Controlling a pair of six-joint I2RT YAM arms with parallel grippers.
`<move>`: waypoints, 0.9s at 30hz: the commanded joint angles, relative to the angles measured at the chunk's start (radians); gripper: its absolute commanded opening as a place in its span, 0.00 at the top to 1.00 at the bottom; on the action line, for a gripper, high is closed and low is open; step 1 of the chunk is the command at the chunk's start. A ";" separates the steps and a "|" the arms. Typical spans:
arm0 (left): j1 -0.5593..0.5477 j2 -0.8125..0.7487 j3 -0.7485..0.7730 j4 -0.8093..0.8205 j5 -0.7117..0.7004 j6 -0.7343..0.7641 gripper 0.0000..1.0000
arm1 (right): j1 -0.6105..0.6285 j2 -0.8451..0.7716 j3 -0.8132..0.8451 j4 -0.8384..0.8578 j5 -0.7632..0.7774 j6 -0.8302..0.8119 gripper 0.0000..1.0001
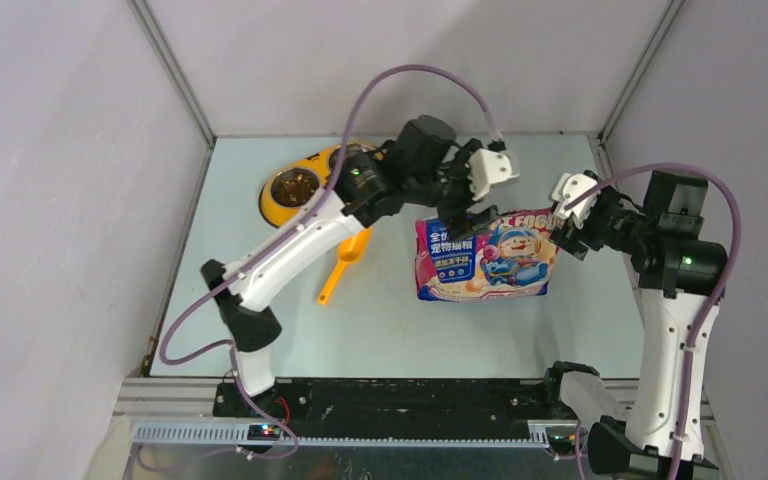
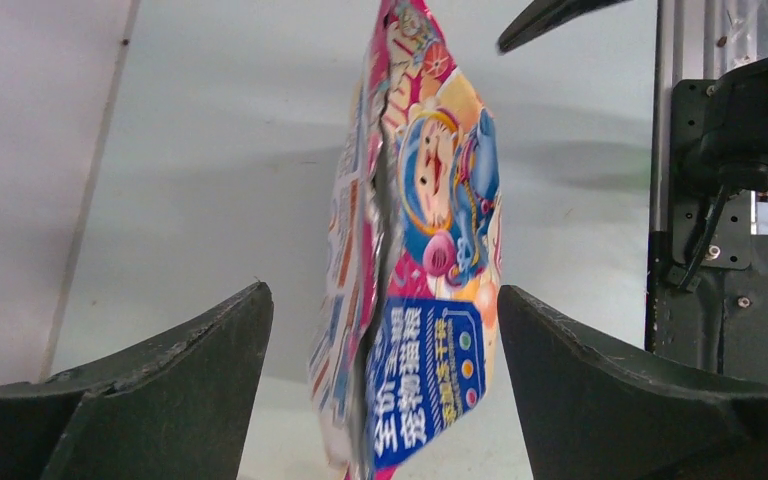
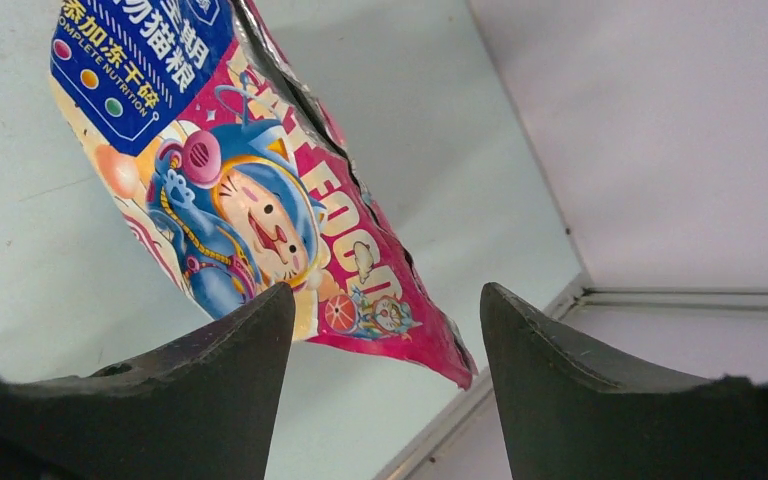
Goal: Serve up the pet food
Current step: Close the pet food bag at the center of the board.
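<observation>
The pouch sits right of the table's middle, with the left gripper and right gripper at its top corners, jaws apart, touching nothing.

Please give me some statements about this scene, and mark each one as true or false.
1. The left hand and the right hand are both open and grip nothing. True.
2. The pouch is sealed. False: its top edge is torn open.
3. The orange scoop is inside the pouch. False: it lies on the table, left of the pouch.
4. The yellow feeder holds kibble. True.
</observation>
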 commanded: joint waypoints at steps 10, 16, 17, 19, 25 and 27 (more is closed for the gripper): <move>-0.109 0.206 0.170 0.031 -0.160 0.031 0.11 | -0.067 0.140 -0.052 0.107 -0.166 0.012 0.31; -0.111 0.220 0.138 0.094 -0.259 0.008 0.40 | -0.071 0.144 -0.079 0.105 -0.200 0.002 0.35; -0.111 0.218 0.128 0.101 -0.265 0.006 0.43 | -0.071 0.139 -0.083 0.105 -0.200 -0.003 0.35; -0.112 0.216 0.124 0.113 -0.285 0.004 0.53 | -0.072 0.126 -0.100 0.109 -0.196 -0.008 0.36; -0.112 0.224 0.116 0.133 -0.323 0.007 0.68 | -0.078 0.121 -0.117 0.106 -0.198 -0.007 0.38; -0.113 0.227 0.109 0.129 -0.322 0.007 0.66 | -0.082 0.124 -0.117 0.103 -0.202 -0.007 0.38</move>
